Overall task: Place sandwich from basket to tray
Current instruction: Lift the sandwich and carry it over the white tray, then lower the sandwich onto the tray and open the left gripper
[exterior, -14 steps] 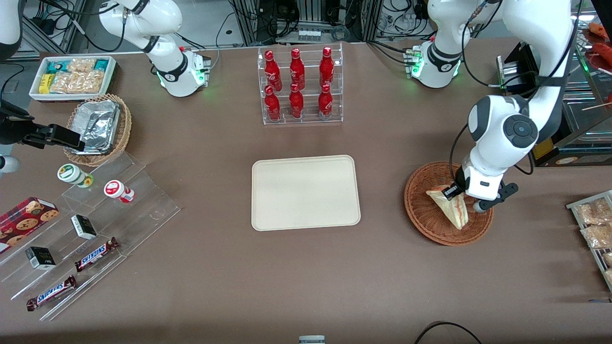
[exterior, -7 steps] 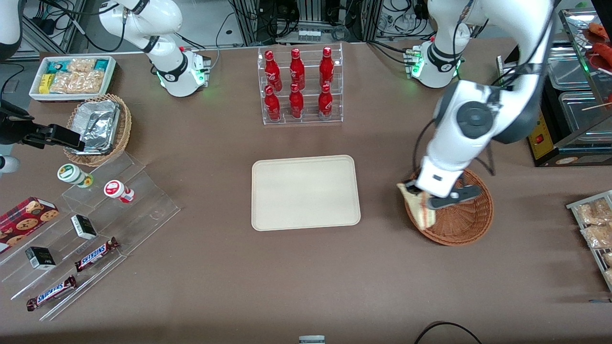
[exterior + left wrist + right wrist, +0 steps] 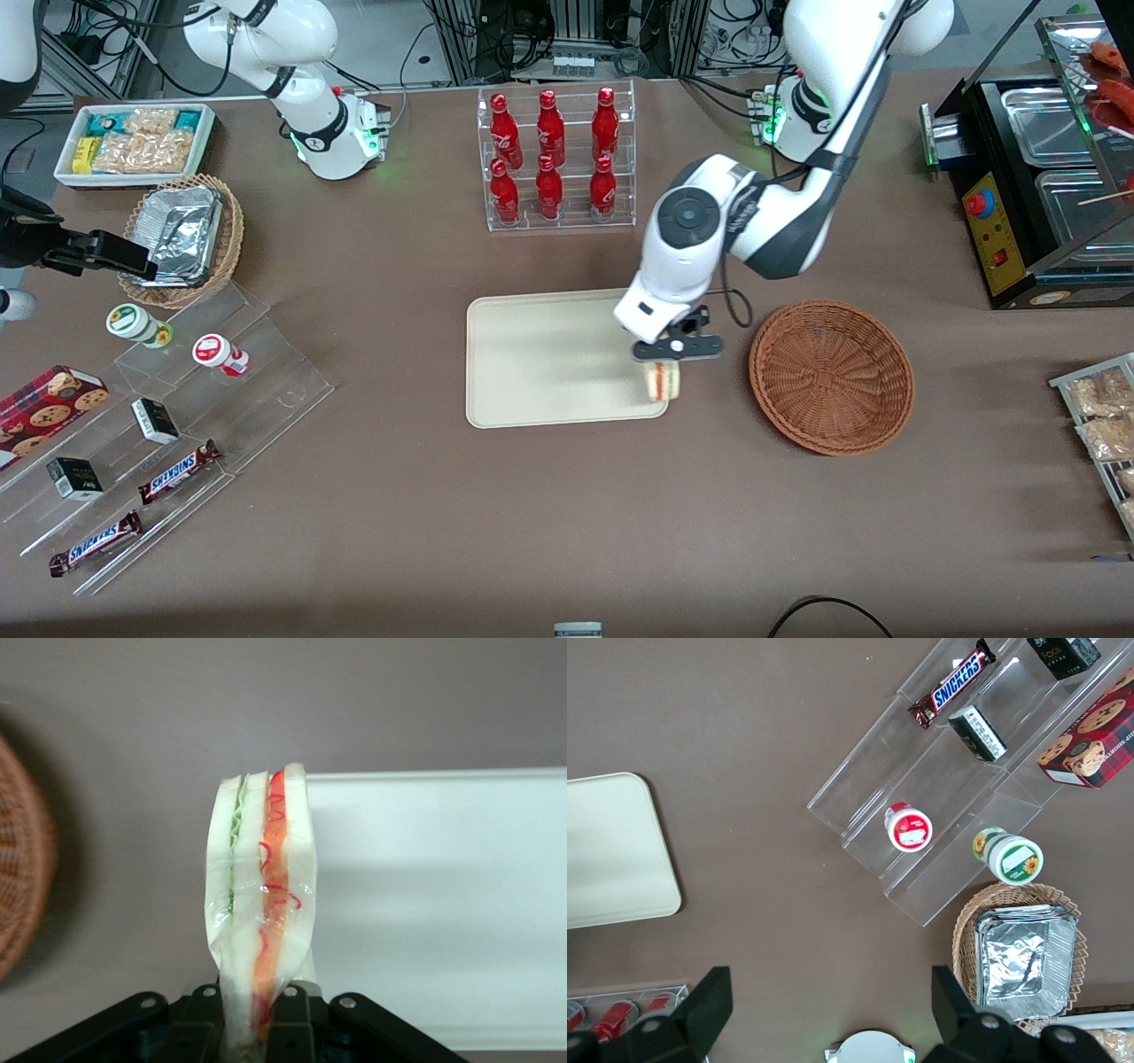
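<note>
tray (image 3: 549, 354) — flat on the table, nearer the front camera than the rack of red bottles (image 3: 554, 159) | gripper (image 3: 666, 365) — jaws clamped on the sandwich (image 3: 663, 381), holding it on edge above the tray's rim nearest the basket | basket (image 3: 831, 377) — beside the tray, holding nothing

Bare tray (image 3: 540, 354) under tool (image 3: 666, 365), basket (image 3: 831, 377) beside
</note>
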